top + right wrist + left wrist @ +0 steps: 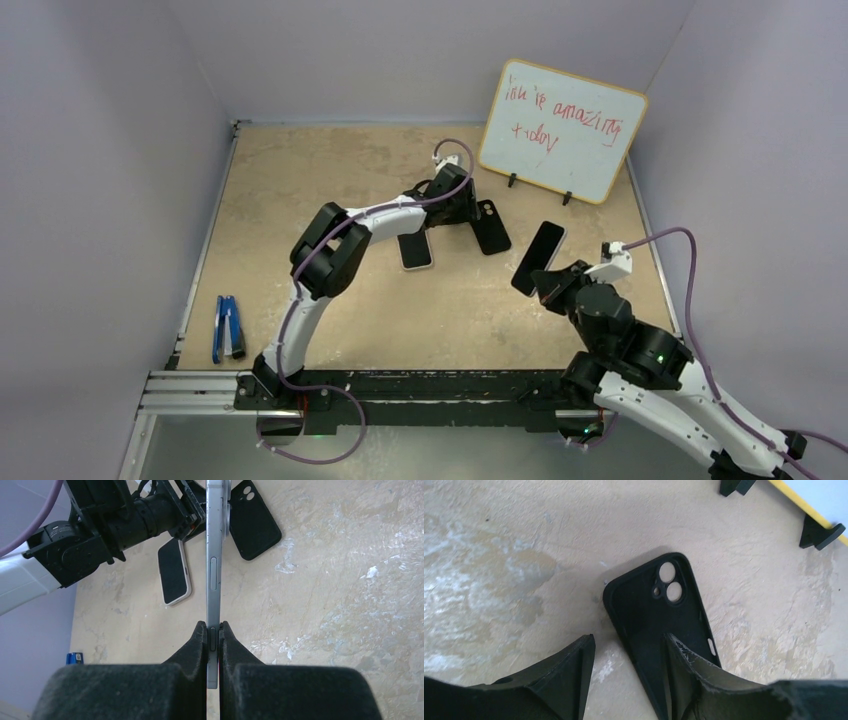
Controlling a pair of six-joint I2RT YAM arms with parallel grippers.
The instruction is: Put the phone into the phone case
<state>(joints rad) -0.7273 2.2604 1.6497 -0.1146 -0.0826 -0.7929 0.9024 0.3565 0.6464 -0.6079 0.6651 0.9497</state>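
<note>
Black case (491, 228) lies flat, seen from above, with the left gripper (470, 212) just beside it. The right gripper (548, 280) holds the phone (538, 256) lifted, right of the case.

Left wrist: jaws spread, one finger (684, 675) over the case's lower end, the other just off its edge.

Right wrist alone shows the pinch: phone edge-on, clamped between both fingers. A second phone (175, 572) lies flat beyond.
</note>
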